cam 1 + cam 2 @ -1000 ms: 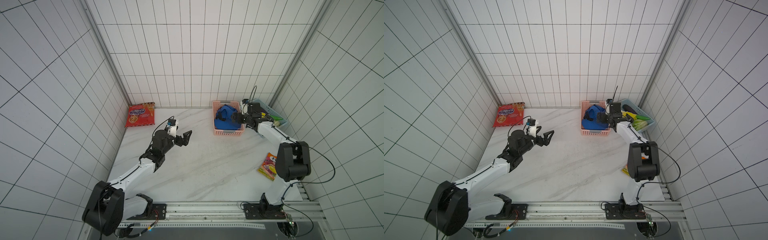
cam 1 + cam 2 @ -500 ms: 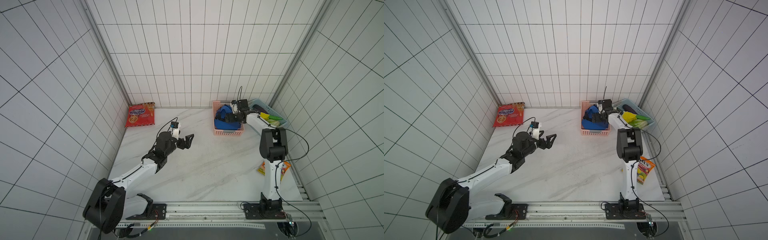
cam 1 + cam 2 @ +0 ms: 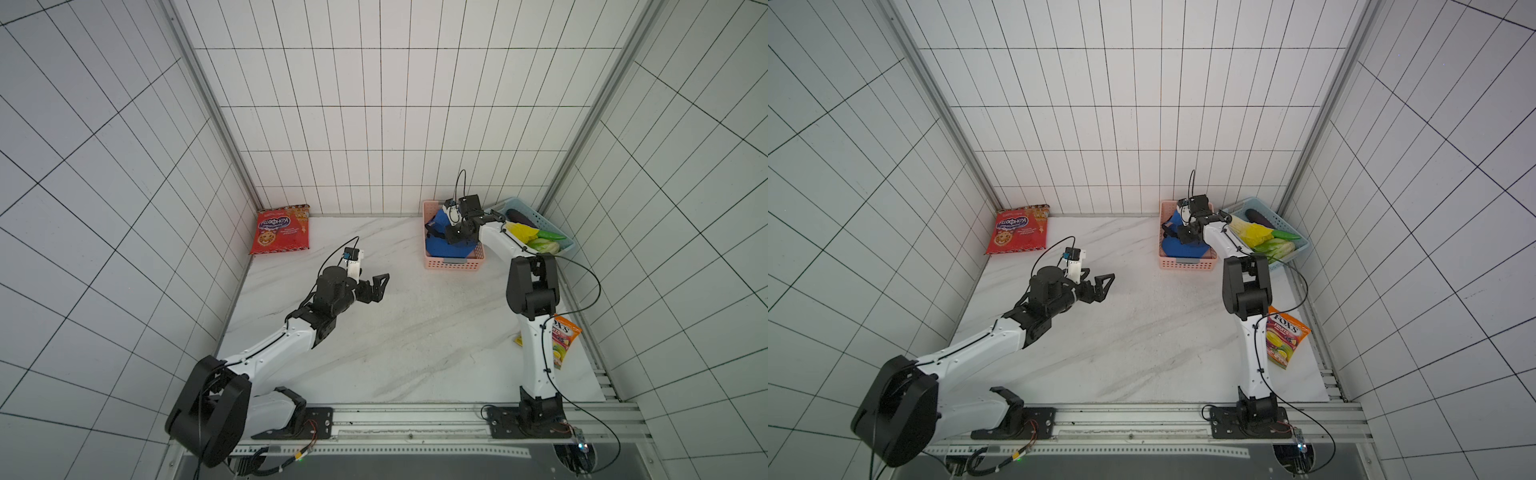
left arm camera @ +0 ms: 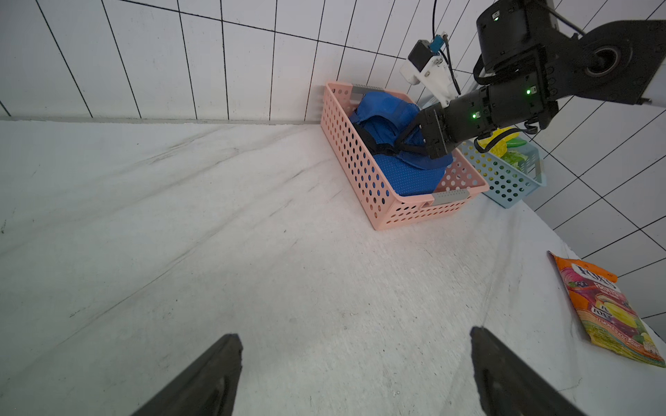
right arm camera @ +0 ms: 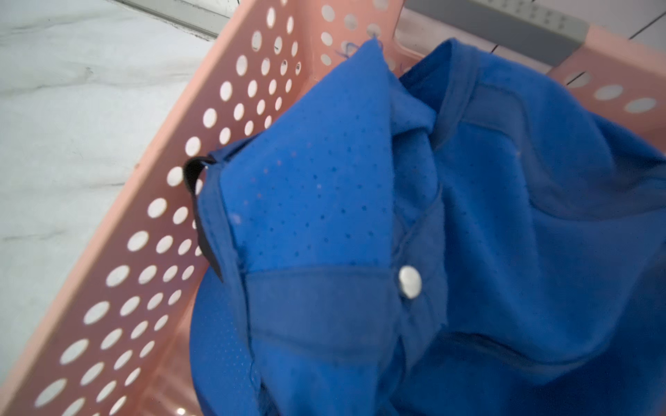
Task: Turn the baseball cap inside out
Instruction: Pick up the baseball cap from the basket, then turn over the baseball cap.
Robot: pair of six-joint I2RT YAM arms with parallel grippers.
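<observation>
White tiled walls [image 3: 374, 124] close the cell on three sides, and a white marble table [image 3: 415, 332] fills its floor, with a metal rail along the front edge where both arms are mounted. We count two arms, two grippers, two baskets, two snack bags and one cap. The pink basket [image 3: 455, 266] stands at the back wall, and the blue basket [image 4: 504, 180] is just beside it in the back right corner, holding vegetables [image 3: 528, 235] whose number we cannot tell. The cap [image 4: 407, 173] is blue and lies crumpled inside the pink basket, its brim toward the front end. The right gripper [image 4: 403, 138] reaches down into this basket; its fingers are closed together with the tips in the cap's fabric near a black strap, so it pinches the cap. In the right wrist view the cap fills over half the picture and the fingers do not show. The left gripper [image 3: 373, 277] hovers above the left half of the table with its jaws spread wide and nothing between them, pointing toward the pink basket. The red bag [image 3: 280, 228] leans in the back left corner. The orange bag [image 3: 1285, 338] lies near the right edge, beside the right arm. Between the two arms the marble is wide and open.
</observation>
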